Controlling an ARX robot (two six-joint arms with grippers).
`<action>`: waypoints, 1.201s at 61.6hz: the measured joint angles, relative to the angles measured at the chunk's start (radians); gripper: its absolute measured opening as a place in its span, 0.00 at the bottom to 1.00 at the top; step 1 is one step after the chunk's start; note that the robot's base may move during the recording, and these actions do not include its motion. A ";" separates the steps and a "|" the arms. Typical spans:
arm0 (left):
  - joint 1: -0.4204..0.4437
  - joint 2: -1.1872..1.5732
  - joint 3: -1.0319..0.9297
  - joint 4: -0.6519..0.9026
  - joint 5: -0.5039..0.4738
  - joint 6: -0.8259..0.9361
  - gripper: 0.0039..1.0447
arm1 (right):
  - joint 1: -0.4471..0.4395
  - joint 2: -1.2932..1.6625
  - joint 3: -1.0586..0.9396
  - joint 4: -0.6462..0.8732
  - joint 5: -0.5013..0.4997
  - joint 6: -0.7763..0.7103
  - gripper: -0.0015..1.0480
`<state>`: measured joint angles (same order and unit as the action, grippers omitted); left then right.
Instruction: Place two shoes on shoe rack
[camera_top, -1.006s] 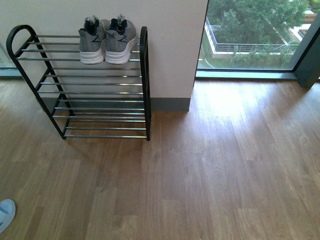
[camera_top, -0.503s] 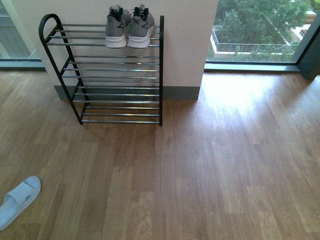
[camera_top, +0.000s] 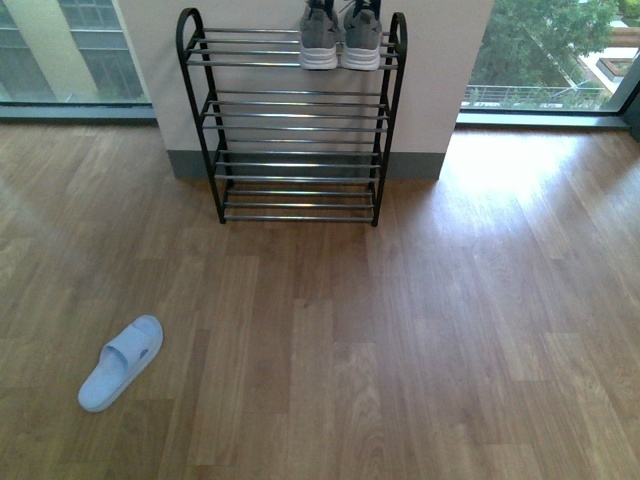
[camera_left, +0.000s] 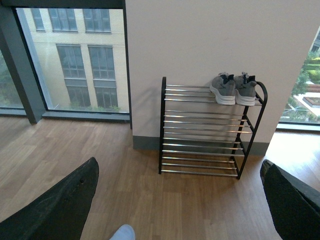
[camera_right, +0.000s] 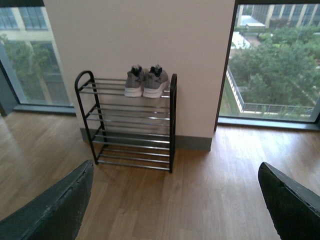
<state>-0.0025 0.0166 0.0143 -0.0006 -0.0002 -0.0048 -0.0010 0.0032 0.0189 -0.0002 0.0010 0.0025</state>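
You'll find the two shoes (camera_top: 341, 38) side by side on the top tier of the shoe rack (camera_top: 296, 116), so the left claw (camera_left: 177, 205) and right claw (camera_right: 172, 210) hang spread and empty, seemingly with nothing left to carry.

The front view looks steeply down across the wooden floor (camera_top: 400, 350) from well back, squarely facing the shoe rack (camera_top: 295, 117) at the wall (camera_top: 440, 60); the left wrist view faces it from further left, between the spread fingers (camera_left: 60, 205) of the left gripper (camera_left: 179, 169); the right wrist view, from further right, looks past the right gripper (camera_right: 176, 167); all three share the rack, the two shoes (camera_top: 340, 40) and the wall.
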 joint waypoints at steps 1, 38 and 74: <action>0.000 0.000 0.000 0.000 0.000 0.000 0.91 | 0.000 0.002 0.000 0.000 -0.002 0.000 0.91; 0.000 0.000 0.000 0.000 0.000 0.000 0.91 | 0.000 0.000 0.000 -0.001 0.000 0.000 0.91; 0.000 0.000 0.000 0.000 0.000 0.000 0.91 | 0.000 -0.001 0.000 -0.001 -0.001 0.000 0.91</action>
<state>-0.0025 0.0166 0.0143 -0.0006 -0.0002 -0.0044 -0.0010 0.0025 0.0189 -0.0013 0.0002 0.0029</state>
